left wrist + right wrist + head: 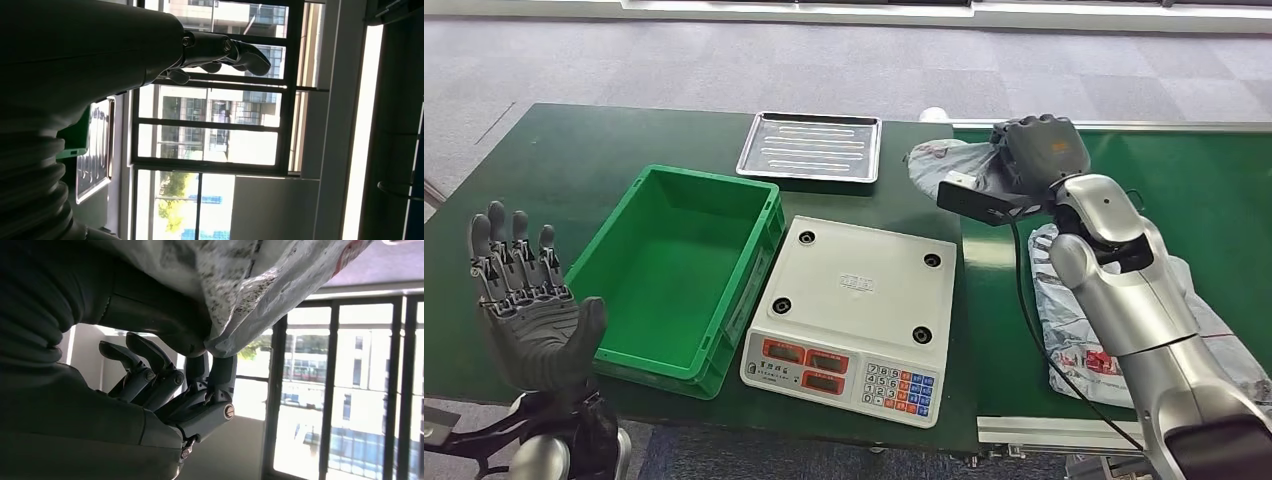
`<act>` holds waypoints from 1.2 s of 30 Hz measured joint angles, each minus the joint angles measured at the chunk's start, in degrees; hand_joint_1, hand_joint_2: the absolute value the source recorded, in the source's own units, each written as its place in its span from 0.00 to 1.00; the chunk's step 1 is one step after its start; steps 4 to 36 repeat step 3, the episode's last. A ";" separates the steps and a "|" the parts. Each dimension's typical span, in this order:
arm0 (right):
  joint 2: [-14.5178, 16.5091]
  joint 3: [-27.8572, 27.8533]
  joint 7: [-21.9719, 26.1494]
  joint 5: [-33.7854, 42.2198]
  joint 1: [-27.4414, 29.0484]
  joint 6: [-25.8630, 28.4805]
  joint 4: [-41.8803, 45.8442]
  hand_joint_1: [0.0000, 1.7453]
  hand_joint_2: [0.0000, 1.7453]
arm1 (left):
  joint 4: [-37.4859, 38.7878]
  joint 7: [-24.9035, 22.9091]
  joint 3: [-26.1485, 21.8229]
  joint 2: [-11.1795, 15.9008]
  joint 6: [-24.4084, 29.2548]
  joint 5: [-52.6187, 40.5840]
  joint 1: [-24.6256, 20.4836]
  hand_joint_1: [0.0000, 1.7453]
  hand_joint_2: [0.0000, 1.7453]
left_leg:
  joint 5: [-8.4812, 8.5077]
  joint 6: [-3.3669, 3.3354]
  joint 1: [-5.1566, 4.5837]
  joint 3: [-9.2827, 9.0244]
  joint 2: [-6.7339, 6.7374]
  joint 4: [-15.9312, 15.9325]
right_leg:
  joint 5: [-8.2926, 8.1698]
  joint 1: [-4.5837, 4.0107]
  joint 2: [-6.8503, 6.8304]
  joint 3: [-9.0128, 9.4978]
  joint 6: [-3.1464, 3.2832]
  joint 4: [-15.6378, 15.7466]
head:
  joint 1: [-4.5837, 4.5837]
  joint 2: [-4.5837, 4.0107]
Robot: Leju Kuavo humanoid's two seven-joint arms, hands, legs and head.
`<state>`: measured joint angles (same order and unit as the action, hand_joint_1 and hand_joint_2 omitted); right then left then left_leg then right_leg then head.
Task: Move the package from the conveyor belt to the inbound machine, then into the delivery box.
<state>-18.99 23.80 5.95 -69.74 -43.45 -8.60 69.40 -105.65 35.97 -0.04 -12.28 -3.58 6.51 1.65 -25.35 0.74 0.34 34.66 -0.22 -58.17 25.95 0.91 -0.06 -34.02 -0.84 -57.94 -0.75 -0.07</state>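
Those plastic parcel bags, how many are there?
2: one package held up by the right hand, another bag lying on the belt under that arm. More may be hidden.

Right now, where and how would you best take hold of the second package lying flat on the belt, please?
Probably at the second package's rumpled inner edge nearest the scale, pinching a raised fold from above: the bag lies flat and limp, so it offers no firm sides. The right hand already holds another package.
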 joint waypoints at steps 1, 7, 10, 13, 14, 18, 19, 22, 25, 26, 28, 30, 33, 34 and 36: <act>0.66 0.02 0.70 -0.03 -1.03 -0.04 0.02 1.00 1.00 | 0.25 -0.05 0.00 -0.03 -0.02 -0.01 -0.42 0.00 1.00 | 0.01 0.00 0.00 0.00 0.01 0.00 | -0.01 -0.01 0.01 0.00 0.00 0.00 | -0.01 0.00; 1.73 0.15 1.57 -0.05 -2.52 -0.18 -0.04 1.00 1.00 | 0.68 -0.11 0.02 -0.09 -0.07 -0.01 -0.96 0.00 1.00 | 0.01 0.01 0.00 -0.01 0.01 0.00 | -0.01 -0.02 0.00 0.01 0.00 0.00 | 0.00 0.00; 1.73 0.15 1.57 -0.05 -2.52 -0.18 -0.04 1.00 1.00 | 0.68 -0.11 0.02 -0.09 -0.07 -0.01 -0.96 0.00 1.00 | 0.01 0.01 0.00 -0.01 0.01 0.00 | -0.01 -0.02 0.00 0.01 0.00 0.00 | 0.00 0.00; 1.73 0.15 1.57 -0.05 -2.52 -0.18 -0.04 1.00 1.00 | 0.68 -0.11 0.02 -0.09 -0.07 -0.01 -0.96 0.00 1.00 | 0.01 0.01 0.00 -0.01 0.01 0.00 | -0.01 -0.02 0.00 0.01 0.00 0.00 | 0.00 0.00; 1.73 0.15 1.57 -0.05 -2.52 -0.18 -0.04 1.00 1.00 | 0.68 -0.11 0.02 -0.09 -0.07 -0.01 -0.96 0.00 1.00 | 0.01 0.01 0.00 -0.01 0.01 0.00 | -0.01 -0.02 0.00 0.01 0.00 0.00 | 0.00 0.00; 1.73 0.15 1.57 -0.05 -2.52 -0.18 -0.04 1.00 1.00 | 0.68 -0.11 0.02 -0.09 -0.07 -0.01 -0.96 0.00 1.00 | 0.01 0.01 0.00 -0.01 0.01 0.00 | -0.01 -0.02 0.00 0.01 0.00 0.00 | 0.00 0.00; 1.73 0.15 1.57 -0.05 -2.52 -0.18 -0.04 1.00 1.00 | 0.68 -0.11 0.02 -0.09 -0.07 -0.01 -0.96 0.00 1.00 | 0.01 0.01 0.00 -0.01 0.01 0.00 | -0.01 -0.02 0.00 0.01 0.00 0.00 | 0.00 0.00; 1.73 0.15 1.57 -0.05 -2.52 -0.18 -0.04 1.00 1.00 | 0.68 -0.11 0.02 -0.09 -0.07 -0.01 -0.96 0.00 1.00 | 0.01 0.01 0.00 -0.01 0.01 0.00 | -0.01 -0.02 0.00 0.01 0.00 0.00 | 0.00 0.00; 1.73 0.15 1.57 -0.05 -2.52 -0.18 -0.04 1.00 1.00 | 0.68 -0.11 0.02 -0.09 -0.07 -0.01 -0.96 0.00 1.00 | 0.01 0.01 0.00 -0.01 0.01 0.00 | -0.01 -0.02 0.00 0.01 0.00 0.00 | 0.00 0.00; 1.73 0.15 1.57 -0.05 -2.52 -0.18 -0.04 1.00 1.00 | 0.68 -0.11 0.02 -0.09 -0.07 -0.01 -0.96 0.00 1.00 | 0.01 0.01 0.00 -0.01 0.01 0.00 | -0.01 -0.02 0.00 0.01 0.00 0.00 | 0.00 0.00; 1.73 0.15 1.57 -0.05 -2.52 -0.18 -0.04 1.00 1.00 | 0.68 -0.11 0.02 -0.09 -0.07 -0.01 -0.96 0.00 1.00 | 0.01 0.01 0.00 -0.01 0.01 0.00 | -0.01 -0.02 0.00 0.01 0.00 0.00 | 0.00 0.00; 1.73 0.15 1.57 -0.05 -2.52 -0.18 -0.04 1.00 1.00 | 0.68 -0.11 0.02 -0.09 -0.07 -0.01 -0.96 0.00 1.00 | 0.01 0.01 0.00 -0.01 0.01 0.00 | -0.01 -0.02 0.00 0.01 0.00 0.00 | 0.00 0.00; 1.73 0.15 1.57 -0.05 -2.52 -0.18 -0.04 1.00 1.00 | 0.68 -0.11 0.02 -0.09 -0.07 -0.01 -0.96 0.00 1.00 | 0.01 0.01 0.00 -0.01 0.01 0.00 | -0.01 -0.02 0.00 0.01 0.00 0.00 | 0.00 0.00; 1.73 0.15 1.57 -0.05 -2.52 -0.18 -0.04 1.00 1.00 | 0.68 -0.11 0.02 -0.09 -0.07 -0.01 -0.96 0.00 1.00 | 0.01 0.01 0.00 -0.01 0.01 0.00 | -0.01 -0.02 0.00 0.01 0.00 0.00 | 0.00 0.00; 1.73 0.15 1.57 -0.05 -2.52 -0.18 -0.04 1.00 1.00 | 0.68 -0.11 0.02 -0.09 -0.07 -0.01 -0.96 0.00 1.00 | 0.01 0.01 0.00 -0.01 0.01 0.00 | -0.01 -0.02 0.00 0.01 0.00 0.00 | 0.00 0.00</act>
